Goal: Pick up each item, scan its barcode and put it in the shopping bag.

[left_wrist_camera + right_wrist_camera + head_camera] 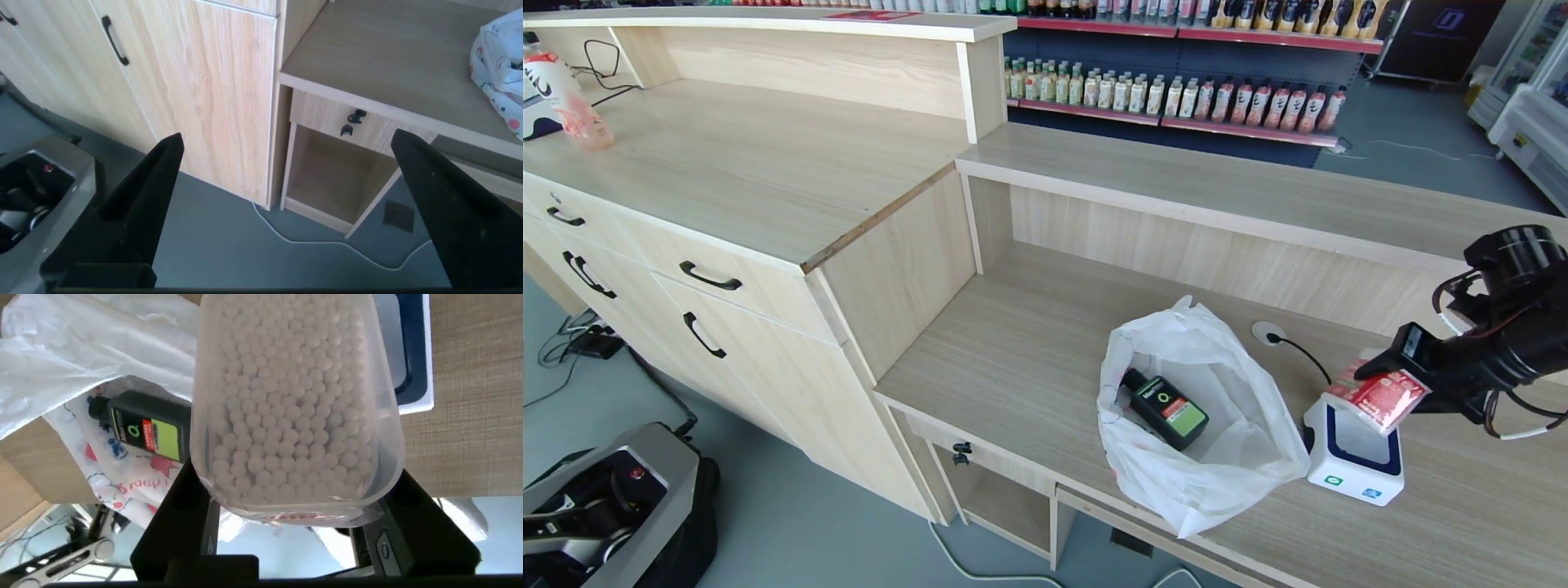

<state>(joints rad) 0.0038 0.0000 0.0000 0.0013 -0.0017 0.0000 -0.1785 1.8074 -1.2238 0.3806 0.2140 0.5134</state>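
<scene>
Shopping bag [1217, 482]: one, white plastic, mouth open, on the lower surface [1013, 351].
Dark bottle [1167, 408]: one, green label, lying inside the bag.
Scanner [1354, 469]: one, white and blue, just beside the bag.
Swab container [1380, 398]: one, clear, red label, clamped between the fingers of the right tool [1390, 377], just above the scanner.
Left tool [286, 139]: fingers spread wide, holding nothing, well higher than the lower surface.
Drink bottle [564, 94]: one, on the upper surface [752, 163], well apart.
</scene>
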